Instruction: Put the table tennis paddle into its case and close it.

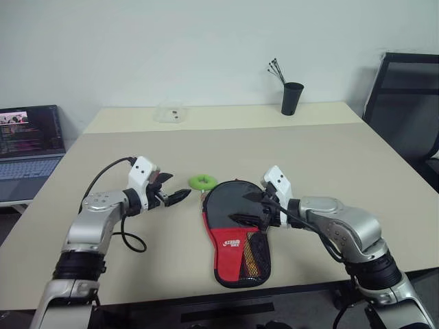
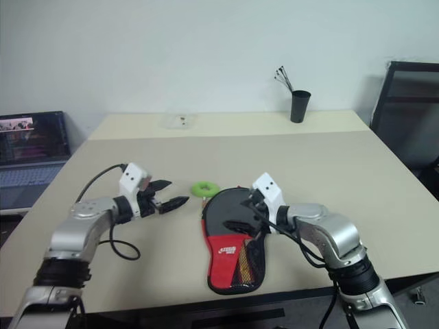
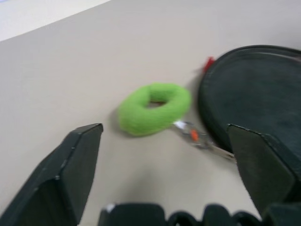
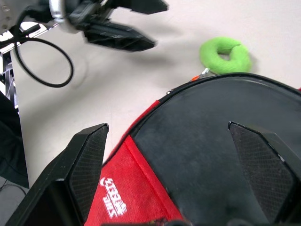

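**Case flat near the counter's front edge, both grippers spread wide**

The case (image 1: 236, 229) lies flat on the beige counter (image 1: 329, 157), close to its front edge – round black end pointing away from the robot, red section with the white logo and the mesh pocket toward it. Whether the paddle sits inside I cannot tell; the cover shows no bat from here. At the case's far-left rim a small metal zipper pull leads to the green zipper tag (image 1: 202, 181), a soft ring resting on the counter just beside the black end.

The left gripper (image 1: 171, 193) hovers above the counter to the left of the tag, pointing toward it, its two black fingers (image 3: 77, 160) spread apart with nothing between them. From its wrist view the green ring lies between and beyond the fingertips, not touched by either.

The right gripper (image 1: 247, 209) hangs over the case's black upper half, released as well – its fingers (image 4: 87, 160) stand wide, one over the seam where black meets red, the other over the black fabric, grasping nothing.

Further back on the counter stands a black cup (image 1: 291, 98) with thin sticks in it, and a small clear lidded box (image 1: 169, 114) sits near the far left. A laptop (image 1: 27, 147) with a lit screen sits off to the robot's left, and a dark chair (image 1: 405, 103) stands at the right
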`<state>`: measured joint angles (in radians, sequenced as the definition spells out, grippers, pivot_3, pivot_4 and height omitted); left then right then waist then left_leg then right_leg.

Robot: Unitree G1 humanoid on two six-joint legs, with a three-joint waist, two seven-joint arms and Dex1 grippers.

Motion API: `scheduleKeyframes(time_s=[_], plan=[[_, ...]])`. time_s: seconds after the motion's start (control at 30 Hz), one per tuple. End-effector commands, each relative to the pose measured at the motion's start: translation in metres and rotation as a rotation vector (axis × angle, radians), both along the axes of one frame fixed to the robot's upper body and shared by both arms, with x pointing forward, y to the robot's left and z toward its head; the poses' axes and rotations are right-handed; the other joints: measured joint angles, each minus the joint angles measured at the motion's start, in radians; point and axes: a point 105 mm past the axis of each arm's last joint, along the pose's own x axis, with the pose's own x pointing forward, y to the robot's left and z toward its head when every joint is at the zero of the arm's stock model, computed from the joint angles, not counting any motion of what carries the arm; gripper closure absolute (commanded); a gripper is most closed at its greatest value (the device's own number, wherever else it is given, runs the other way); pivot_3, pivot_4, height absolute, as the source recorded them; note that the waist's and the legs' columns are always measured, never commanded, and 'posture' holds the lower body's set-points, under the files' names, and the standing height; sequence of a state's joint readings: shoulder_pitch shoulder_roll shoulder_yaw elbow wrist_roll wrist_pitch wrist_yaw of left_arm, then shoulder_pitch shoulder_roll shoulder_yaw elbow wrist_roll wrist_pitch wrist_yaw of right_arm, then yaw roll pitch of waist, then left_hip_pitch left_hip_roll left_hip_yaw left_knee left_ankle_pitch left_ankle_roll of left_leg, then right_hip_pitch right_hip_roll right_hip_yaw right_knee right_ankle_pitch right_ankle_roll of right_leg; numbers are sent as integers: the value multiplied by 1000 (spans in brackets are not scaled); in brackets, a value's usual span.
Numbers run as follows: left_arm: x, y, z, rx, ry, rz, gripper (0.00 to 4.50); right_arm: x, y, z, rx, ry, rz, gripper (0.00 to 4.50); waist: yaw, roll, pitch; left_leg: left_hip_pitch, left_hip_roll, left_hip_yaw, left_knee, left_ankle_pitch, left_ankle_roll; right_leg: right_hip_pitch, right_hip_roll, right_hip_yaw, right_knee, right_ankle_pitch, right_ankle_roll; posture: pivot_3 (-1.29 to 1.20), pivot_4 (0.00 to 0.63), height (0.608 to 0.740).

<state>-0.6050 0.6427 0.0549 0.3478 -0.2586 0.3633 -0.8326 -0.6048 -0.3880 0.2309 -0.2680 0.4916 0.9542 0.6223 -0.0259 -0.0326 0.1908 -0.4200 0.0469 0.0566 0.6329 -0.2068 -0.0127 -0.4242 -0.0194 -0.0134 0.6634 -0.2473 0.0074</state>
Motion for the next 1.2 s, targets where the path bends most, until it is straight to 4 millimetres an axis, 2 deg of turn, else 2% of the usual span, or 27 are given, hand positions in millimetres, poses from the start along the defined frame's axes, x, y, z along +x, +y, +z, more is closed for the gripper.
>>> scheduleKeyframes(time_s=[0.03, 0.2, 0.37, 0.67, 0.77, 0.8, 0.97, 1.13, 1.2], plan=[[16, -9, 9, 6, -20, 1, 31, -2, 5, 4, 5, -50, 12, 0, 0, 0, 0, 0, 0, 0, 0, 0, 0, 0, 0, 0, 0, 0, 0, 0, 150, 740], [40, -23, -1, 10, 55, 11, 31, 1, 9, 3, 17, -54, -3, 0, 0, 0, 0, 0, 0, 0, 2, 0, 0, 0, 1, -1, 1, 0, 0, 0, 150, 740], [54, -31, -13, 17, 126, 25, 31, 3, 14, 3, 31, -57, -15, 0, -4, -1, 0, -1, -1, 1, 3, 0, 0, 0, 1, -1, 1, 0, 0, 0, 150, 740], [60, -37, -33, 79, 183, 52, 31, 5, 18, 3, 48, -66, -44, 0, -3, -1, 0, -2, -1, 1, 5, 0, 0, 0, 2, -2, 2, 0, 0, 0, 150, 740], [60, -37, -35, 76, 182, 59, 589, 6, 19, 4, 50, -69, -53, 0, -3, -1, 0, -2, -1, 1, 7, 0, 0, 0, 1, -2, 4, 0, 0, 0, 150, 740], [60, -37, -35, 72, 183, 58, 902, 6, 19, 4, 49, -71, -56, 0, -3, -1, 0, -2, -1, 1, 8, 0, 0, 0, 1, -2, 5, 0, 0, 0, 150, 740], [58, -34, -41, 53, 192, 63, 2708, 14, 20, -2, 15, -97, -82, 0, -5, -1, 0, 0, -1, 1, 12, 0, 0, 0, 1, -2, 12, 0, 0, 0, 150, 740], [55, -31, -45, 42, 199, 65, 4470, 26, 28, -16, -9, -89, -98, 0, -8, -2, -1, 4, -1, 1, 12, 0, 0, 0, 3, -1, 16, 0, 0, 0, 150, 740], [55, -30, -45, 40, 196, 66, 4488, 30, 32, -24, -27, -79, -99, 0, -8, -2, -1, 4, -1, 1, 12, 0, 0, 0, 3, -1, 16, 0, 0, 0, 150, 740]])
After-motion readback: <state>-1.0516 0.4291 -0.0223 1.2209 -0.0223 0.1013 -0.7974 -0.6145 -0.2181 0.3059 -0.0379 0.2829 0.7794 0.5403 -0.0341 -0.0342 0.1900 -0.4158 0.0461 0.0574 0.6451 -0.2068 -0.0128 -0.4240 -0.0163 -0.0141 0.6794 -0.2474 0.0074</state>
